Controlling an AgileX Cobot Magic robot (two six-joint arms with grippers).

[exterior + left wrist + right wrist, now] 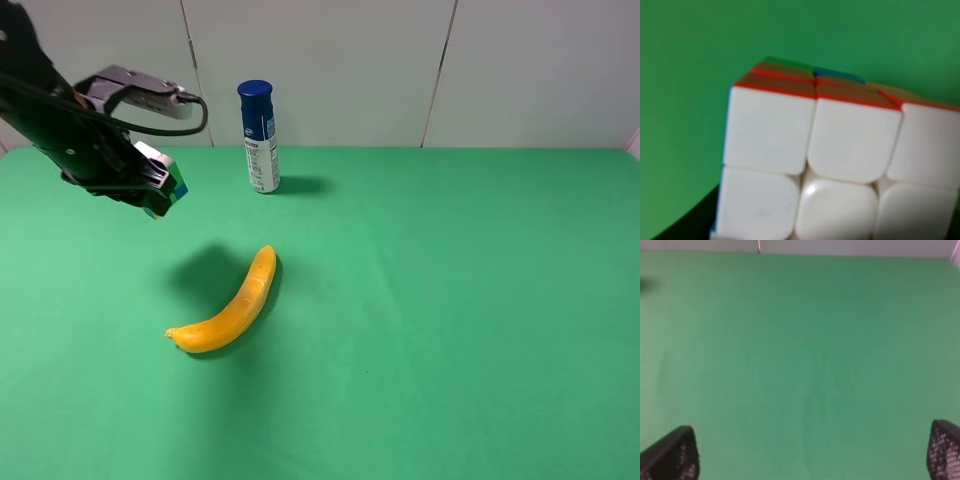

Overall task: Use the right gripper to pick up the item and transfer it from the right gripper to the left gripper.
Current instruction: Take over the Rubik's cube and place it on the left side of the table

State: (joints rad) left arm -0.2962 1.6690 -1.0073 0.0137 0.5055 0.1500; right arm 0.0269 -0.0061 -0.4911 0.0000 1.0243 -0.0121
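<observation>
From the high camera the small white, blue and green puzzle cube (pixel 166 172) is mostly buried in the black screw-plated left pincer (pixel 158 188), whose arm runs off the picture's edge, and the print on the blue-capped white bottle (pixel 260 140) is too small to read. The left wrist view gives the puzzle cube blurred and cut by two edges. Of the all-black right pincer (pixel 810 454) only two mesh-textured fingertips (pixel 674 457) show, cropped at the corners.

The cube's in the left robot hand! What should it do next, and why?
Probably lower the cube gently onto the green table, clear of the banana. The left gripper holds it midair; the right gripper is open and empty, so the handover looks done.
</observation>
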